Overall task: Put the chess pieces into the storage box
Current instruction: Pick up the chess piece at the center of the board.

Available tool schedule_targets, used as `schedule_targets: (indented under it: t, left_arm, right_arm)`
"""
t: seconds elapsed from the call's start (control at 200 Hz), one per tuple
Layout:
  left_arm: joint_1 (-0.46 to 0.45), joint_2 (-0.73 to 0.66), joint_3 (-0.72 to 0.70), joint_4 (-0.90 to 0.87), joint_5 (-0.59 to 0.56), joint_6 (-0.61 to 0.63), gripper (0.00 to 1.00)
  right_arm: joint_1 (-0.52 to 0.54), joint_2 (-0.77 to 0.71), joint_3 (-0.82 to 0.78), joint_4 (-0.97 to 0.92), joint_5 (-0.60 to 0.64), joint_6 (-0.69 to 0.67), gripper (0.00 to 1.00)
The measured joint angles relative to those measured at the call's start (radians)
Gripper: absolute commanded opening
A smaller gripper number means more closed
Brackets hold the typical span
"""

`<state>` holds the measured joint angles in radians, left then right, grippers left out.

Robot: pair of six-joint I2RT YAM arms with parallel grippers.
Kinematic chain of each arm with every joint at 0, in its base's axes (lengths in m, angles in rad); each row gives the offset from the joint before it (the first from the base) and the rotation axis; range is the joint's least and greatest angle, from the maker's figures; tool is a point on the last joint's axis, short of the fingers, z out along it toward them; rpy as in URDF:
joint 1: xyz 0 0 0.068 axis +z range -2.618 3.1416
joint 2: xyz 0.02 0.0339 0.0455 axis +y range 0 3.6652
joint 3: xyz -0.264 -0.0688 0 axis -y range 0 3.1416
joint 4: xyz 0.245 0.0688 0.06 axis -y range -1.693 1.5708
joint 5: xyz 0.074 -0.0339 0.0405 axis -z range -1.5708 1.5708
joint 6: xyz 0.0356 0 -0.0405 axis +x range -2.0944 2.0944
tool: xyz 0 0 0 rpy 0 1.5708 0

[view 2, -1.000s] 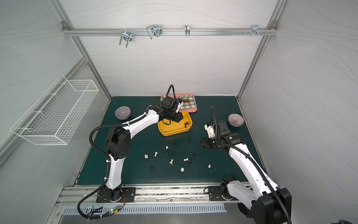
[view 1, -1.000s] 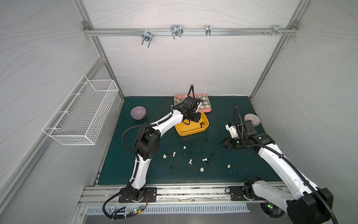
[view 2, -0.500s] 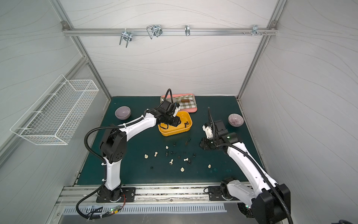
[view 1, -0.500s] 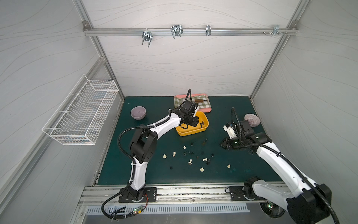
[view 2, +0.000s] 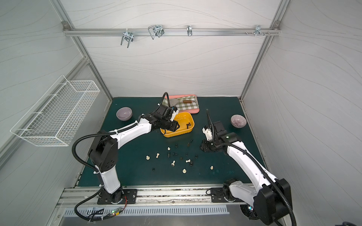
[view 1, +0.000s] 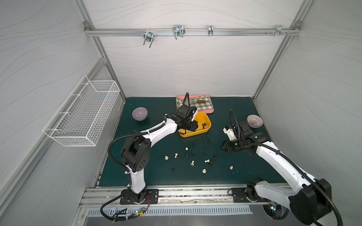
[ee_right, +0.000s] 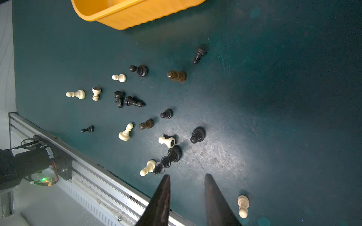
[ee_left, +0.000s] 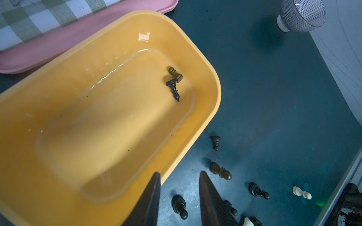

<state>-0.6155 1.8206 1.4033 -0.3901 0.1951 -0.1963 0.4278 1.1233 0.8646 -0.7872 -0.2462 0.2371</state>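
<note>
Lying on their sides inside the shallow yellow-orange plastic storage box point(view 1: 194, 134), just below the centre of a top view, two dark turned chess pieces point(ee_left: 174, 82) are seen touching one another near a rounded corner. The other small black, brown and cream-white pieces point(view 1: 193, 163) are scattered on the dark green mat point(view 1: 156, 176) below the box, in the lower middle of both top views, some upright and some toppled. The left gripper point(ee_left: 179, 173) is held over the box's edge, its tapered black fingers point(ee_left: 152, 195) parted a little with nothing between them. The right gripper point(ee_right: 187, 175) is placed at the right edge of the scatter, likewise narrowly parted and empty, with a cream-white pawn point(ee_right: 242, 205) just beside it. The pieces are judged to be light, rigid and smooth, so they are easily rolled or tipped by a glancing touch. A hold across the narrow waist above the wider base is advised, and toppled pieces are best pinched across the stem.
</note>
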Motion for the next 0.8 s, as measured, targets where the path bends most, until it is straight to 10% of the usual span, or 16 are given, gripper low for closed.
schedule_targets:
  t: [0.8]
  left_arm:
    - [0.0,-0.227,-0.303,0.138,0.008,-0.051,0.35]
  right_arm:
    - [0.033,0.15,0.033,0.035,0.006,-0.033,0.32]
